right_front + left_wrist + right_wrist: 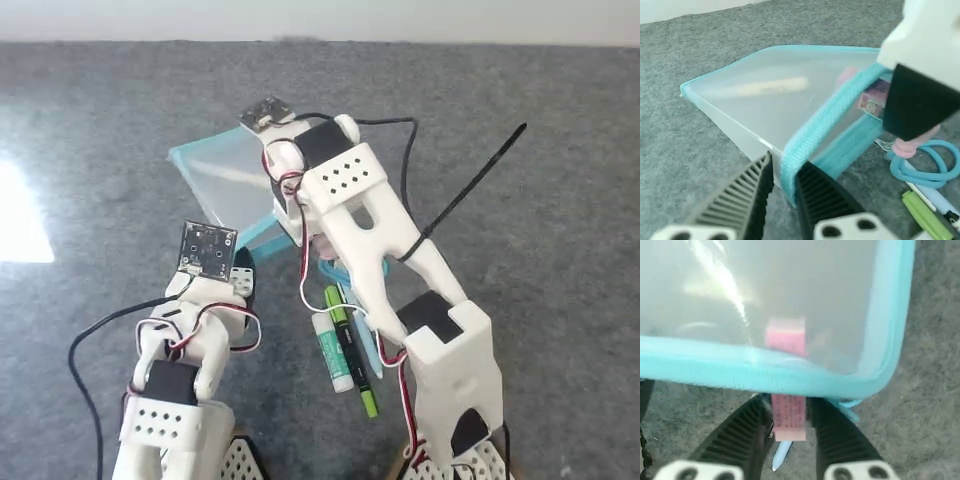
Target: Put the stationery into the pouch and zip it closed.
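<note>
Grey mat (pixel 560 200); pouch (pixel 225 175) half behind arm (pixel 350 190)

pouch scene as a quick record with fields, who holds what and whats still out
pouch: see-through, teal zip edge, mouth open, lying on the grey table
left gripper: shut on the pouch's zip edge
right gripper: shut on a pink eraser, which is partly through the pouch mouth
inside pouch: a pale stick, too blurred to identify
still out: glue stick and green pen, side by side on the table near the right arm
</note>
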Motion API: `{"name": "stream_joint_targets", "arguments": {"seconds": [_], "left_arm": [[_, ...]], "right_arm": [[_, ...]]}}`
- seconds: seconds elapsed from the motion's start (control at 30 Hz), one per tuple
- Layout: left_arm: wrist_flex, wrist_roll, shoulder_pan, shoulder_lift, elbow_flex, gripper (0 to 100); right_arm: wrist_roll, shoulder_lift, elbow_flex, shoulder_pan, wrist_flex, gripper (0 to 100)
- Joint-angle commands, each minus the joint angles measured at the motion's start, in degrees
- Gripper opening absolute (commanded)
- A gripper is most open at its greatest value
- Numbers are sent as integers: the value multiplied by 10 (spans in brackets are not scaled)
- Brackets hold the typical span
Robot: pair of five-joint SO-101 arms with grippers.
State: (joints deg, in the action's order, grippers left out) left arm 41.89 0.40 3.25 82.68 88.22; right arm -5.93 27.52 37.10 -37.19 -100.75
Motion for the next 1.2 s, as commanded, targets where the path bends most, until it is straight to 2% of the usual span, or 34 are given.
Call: {"name": "stream_joint_targets", "arguments": {"seconds": [0.0,0.1,0.2,0.43,0.77,1.0,1.17], "left_arm": [[-10,-8,22,-3,-10,11],[-11,-8,24,-3,-11,11],[-11,-9,20,-3,-12,11],[-9,-9,15,-3,-13,11],[-11,-6,0,-3,-16,11],[-11,-6,-3,-3,-15,11],[-11,-6,-4,-3,-15,11]], "right_arm": [[-26,-11,47,-5,0,231],[-45,-13,53,-15,0,337],[-55,-13,81,-19,1,386],[-55,-13,156,-19,-18,388],[-50,-33,158,-17,-22,388],[-36,-148,146,3,-23,389],[-35,-256,23,0,-21,389]]}}
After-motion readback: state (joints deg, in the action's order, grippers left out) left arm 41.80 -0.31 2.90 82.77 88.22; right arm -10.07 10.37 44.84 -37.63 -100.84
